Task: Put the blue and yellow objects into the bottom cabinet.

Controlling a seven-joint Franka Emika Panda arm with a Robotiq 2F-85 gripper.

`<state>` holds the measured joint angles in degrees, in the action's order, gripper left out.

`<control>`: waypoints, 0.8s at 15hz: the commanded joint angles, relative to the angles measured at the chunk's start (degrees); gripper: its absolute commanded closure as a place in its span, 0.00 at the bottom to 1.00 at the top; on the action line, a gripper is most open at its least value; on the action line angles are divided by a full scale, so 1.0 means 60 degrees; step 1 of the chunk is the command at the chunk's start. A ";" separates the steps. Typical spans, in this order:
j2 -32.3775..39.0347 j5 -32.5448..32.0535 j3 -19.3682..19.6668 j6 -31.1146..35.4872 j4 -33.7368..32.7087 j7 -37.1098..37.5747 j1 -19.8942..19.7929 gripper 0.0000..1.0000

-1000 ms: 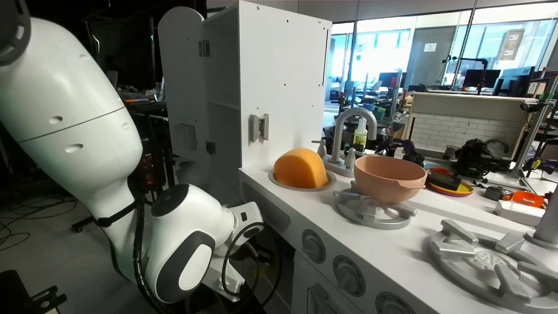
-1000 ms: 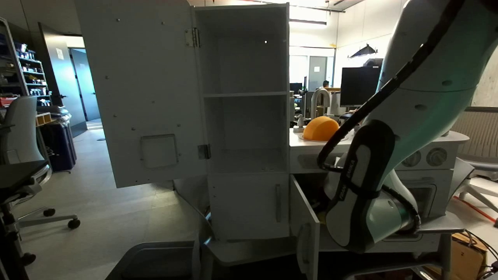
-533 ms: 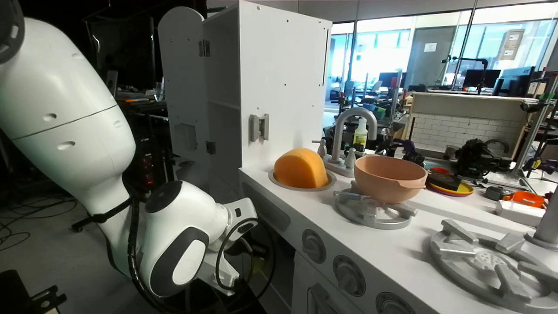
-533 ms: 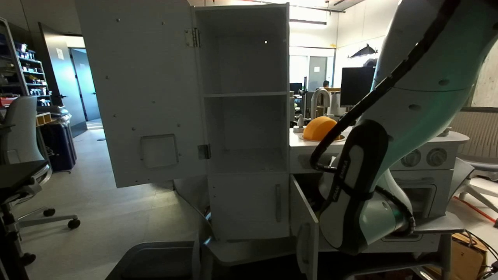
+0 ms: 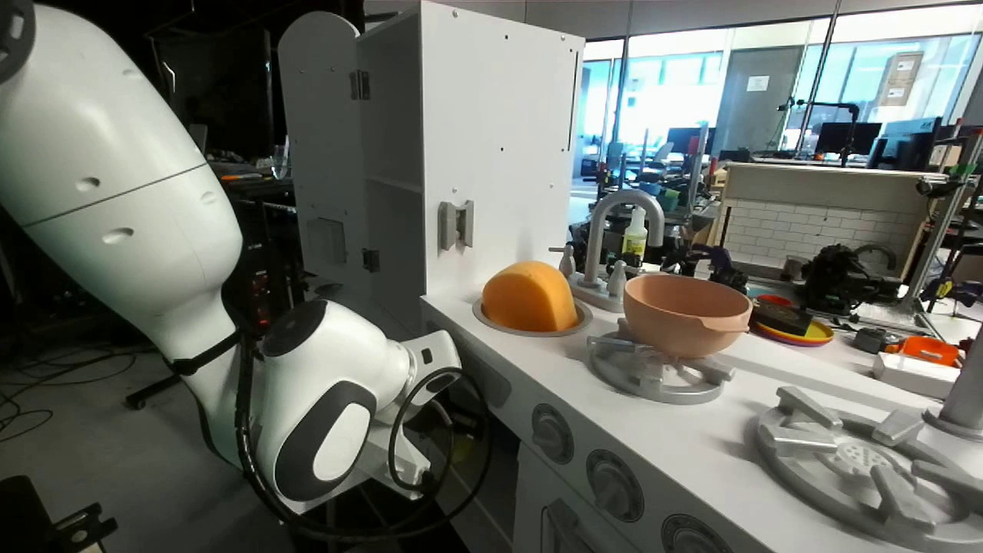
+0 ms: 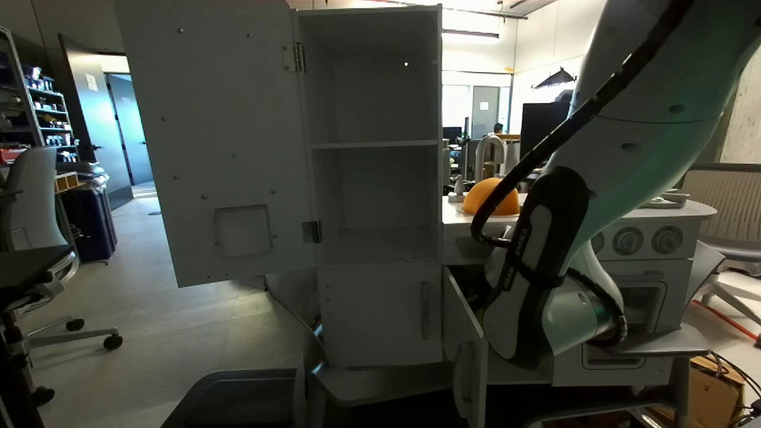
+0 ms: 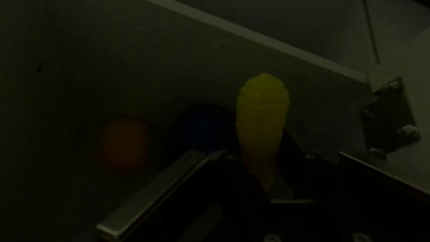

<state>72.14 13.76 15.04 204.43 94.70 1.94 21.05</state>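
Note:
In the wrist view, very dark, my gripper (image 7: 260, 154) has its two fingers against both sides of a bright yellow, ribbed, rounded object (image 7: 263, 107). Its narrow end sits between the fingers. A dim yellow patch of it (image 5: 464, 448) shows below the counter in an exterior view. A dark blue rounded shape (image 7: 203, 127) lies beyond the left finger, too dark to tell whether it is the bottle. The low cabinet's white door (image 6: 467, 351) under the sink stands open, and my hand is in front of or inside that opening. The arm hides the gripper in an exterior view.
A dim orange-red object (image 7: 126, 144) lies left in the wrist view; a metal hinge (image 7: 389, 117) is at right. On the counter sit an orange dome (image 5: 528, 298) and a tan bowl (image 5: 687, 315). The tall cabinet's door (image 6: 226, 142) hangs open. A closed door (image 6: 377, 315) is below it.
The arm has risen slightly. The dim yellow patch came into view below the counter and moved up a little with the hand.

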 commanded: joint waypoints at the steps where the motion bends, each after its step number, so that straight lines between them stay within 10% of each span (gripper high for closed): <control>1: 0.0434 0.0485 0.0110 0.1509 -0.0277 -0.0229 0.0137 0.92; 10: 0.1729 0.0922 0.0846 0.1233 -0.1963 0.0066 0.0360 0.92; 11: 0.1830 0.0999 0.0919 0.1304 -0.2035 0.0081 0.0402 0.44; 12: 0.1919 0.1126 0.1058 0.1312 -0.2087 0.0113 0.0513 0.43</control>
<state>78.71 17.59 19.02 204.34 86.08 1.99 22.43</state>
